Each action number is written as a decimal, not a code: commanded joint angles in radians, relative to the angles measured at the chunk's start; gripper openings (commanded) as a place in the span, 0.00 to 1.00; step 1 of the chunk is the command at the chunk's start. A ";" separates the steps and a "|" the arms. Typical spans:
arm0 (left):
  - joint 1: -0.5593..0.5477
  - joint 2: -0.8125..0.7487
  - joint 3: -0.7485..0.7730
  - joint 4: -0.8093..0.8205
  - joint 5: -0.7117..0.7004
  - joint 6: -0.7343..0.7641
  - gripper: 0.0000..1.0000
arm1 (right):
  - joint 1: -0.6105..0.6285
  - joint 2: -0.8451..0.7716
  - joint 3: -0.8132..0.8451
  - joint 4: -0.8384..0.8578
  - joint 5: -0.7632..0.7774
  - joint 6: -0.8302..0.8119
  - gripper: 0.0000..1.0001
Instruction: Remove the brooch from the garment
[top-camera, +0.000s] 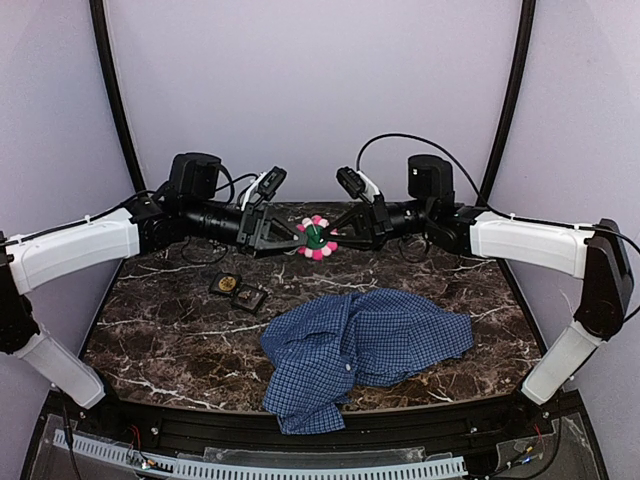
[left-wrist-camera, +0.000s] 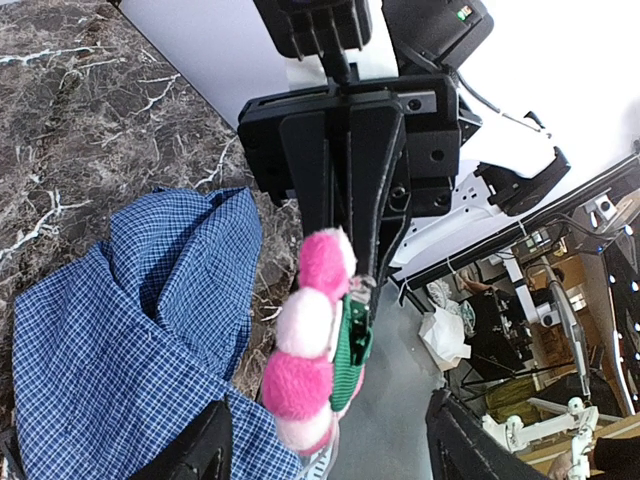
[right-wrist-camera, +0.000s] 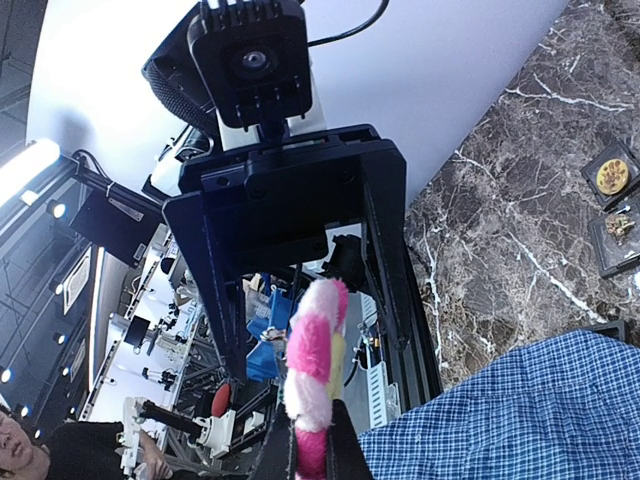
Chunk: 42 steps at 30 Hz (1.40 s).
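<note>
The brooch (top-camera: 317, 238) looks fuzzy, the garment (top-camera: 370, 345) soft woven cloth, the table (top-camera: 170, 320) glossy stone, the fingers (left-wrist-camera: 378, 160) matt plastic.

Brooch (top-camera: 317, 238) between left claw (top-camera: 302, 241) and right claw (top-camera: 332, 238), behind garment (top-camera: 370, 340)

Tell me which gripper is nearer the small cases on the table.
Left. The left gripper is raised just behind the small cases; the right gripper sits farther right, beyond the flower brooch.

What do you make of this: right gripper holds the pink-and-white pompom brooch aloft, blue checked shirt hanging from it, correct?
No. The right gripper does hold the pink-and-white pompom brooch aloft, but the blue checked shirt lies crumpled on the dark marble table, apart from it. The top external view shows this.
</note>
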<state>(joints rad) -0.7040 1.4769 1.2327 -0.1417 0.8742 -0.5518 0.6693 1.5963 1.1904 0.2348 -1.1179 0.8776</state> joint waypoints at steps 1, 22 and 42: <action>0.005 0.028 0.026 0.088 0.023 -0.044 0.61 | 0.011 -0.018 -0.005 0.042 0.006 0.008 0.00; 0.004 0.072 0.028 0.114 0.056 -0.083 0.01 | 0.014 -0.005 0.060 -0.099 0.040 -0.091 0.23; 0.015 0.036 -0.032 0.164 0.129 -0.117 0.01 | 0.013 -0.092 -0.037 0.003 0.070 -0.087 0.49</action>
<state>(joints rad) -0.6952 1.5555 1.2213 0.0174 0.9878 -0.6712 0.6765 1.5082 1.1522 0.2062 -1.0668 0.8009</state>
